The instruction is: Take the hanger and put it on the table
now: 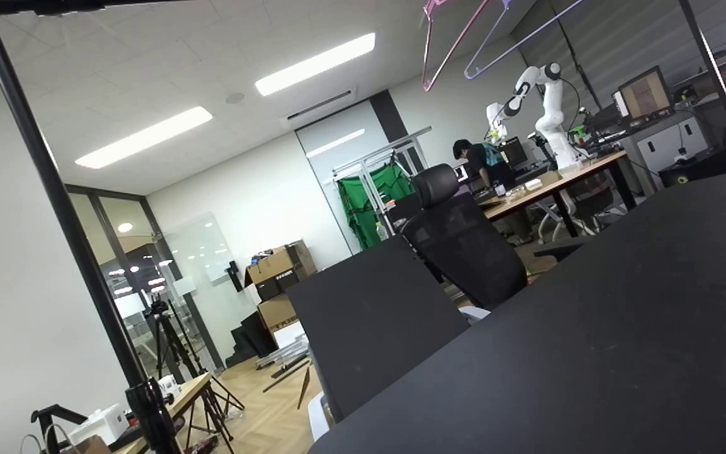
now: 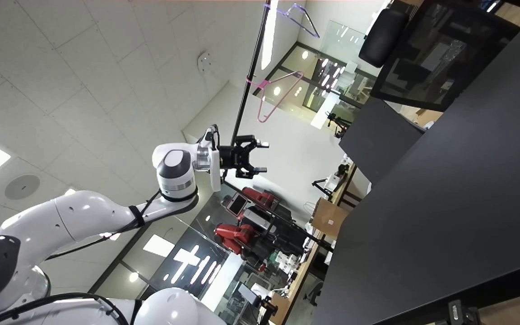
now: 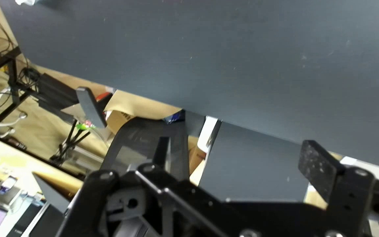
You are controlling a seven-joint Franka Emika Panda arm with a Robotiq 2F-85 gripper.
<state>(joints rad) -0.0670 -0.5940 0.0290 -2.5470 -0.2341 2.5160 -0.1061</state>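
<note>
The pink hanger (image 2: 264,83) hangs on the rail (image 2: 243,102); the gripper (image 2: 261,157), fingers apart and empty, is clear of it; best approach its neck squarely, pinch, unhook fully, then lower to the table (image 2: 427,212).

- One pink hanger (image 2: 264,84) and one purple hanger (image 2: 286,13), two in all.
- One hand (image 2: 263,157).
- One black tabletop (image 1: 564,359).
- One person (image 1: 486,161).
- One black headrest chair (image 1: 467,243).
- One green cloth (image 1: 355,208).
- Two long ceiling lights (image 1: 316,64) in an exterior view.
- Stacked cardboard boxes (image 1: 273,267): probably three, though the pile is hard to count.
</note>
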